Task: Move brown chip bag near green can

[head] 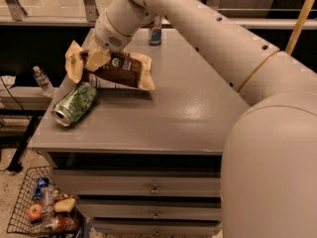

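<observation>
The brown chip bag (119, 69) has a dark brown centre and tan ends. My gripper (95, 59) is shut on its left part and holds it tilted, its left end raised over the table's left side. The green can (75, 103) lies on its side on the grey table (163, 113), just below and left of the bag, its open silver rim facing the front left corner. The bag's left end hangs right above the can. My arm comes down from the upper right and covers the table's right side.
A slim blue-and-silver can (155, 31) stands at the table's back edge. A wire basket (39, 212) with food items sits on the floor at the lower left. A plastic bottle (43, 81) stands left of the table. Drawers line the table's front.
</observation>
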Action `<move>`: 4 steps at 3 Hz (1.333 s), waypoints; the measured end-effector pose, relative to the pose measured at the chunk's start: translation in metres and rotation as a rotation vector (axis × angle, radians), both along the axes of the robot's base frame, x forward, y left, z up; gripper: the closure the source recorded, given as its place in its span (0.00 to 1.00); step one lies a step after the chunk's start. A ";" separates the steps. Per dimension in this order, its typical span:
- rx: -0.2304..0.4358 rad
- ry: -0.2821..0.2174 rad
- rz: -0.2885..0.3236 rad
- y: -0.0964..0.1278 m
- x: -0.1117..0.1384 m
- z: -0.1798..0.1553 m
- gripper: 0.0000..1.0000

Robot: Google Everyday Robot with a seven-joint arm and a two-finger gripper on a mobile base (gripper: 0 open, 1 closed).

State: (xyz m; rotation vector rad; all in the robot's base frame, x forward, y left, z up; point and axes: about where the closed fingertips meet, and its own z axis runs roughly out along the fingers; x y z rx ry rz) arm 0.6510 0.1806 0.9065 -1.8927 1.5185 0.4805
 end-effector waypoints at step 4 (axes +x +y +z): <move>-0.005 0.012 0.013 0.008 -0.002 -0.008 0.12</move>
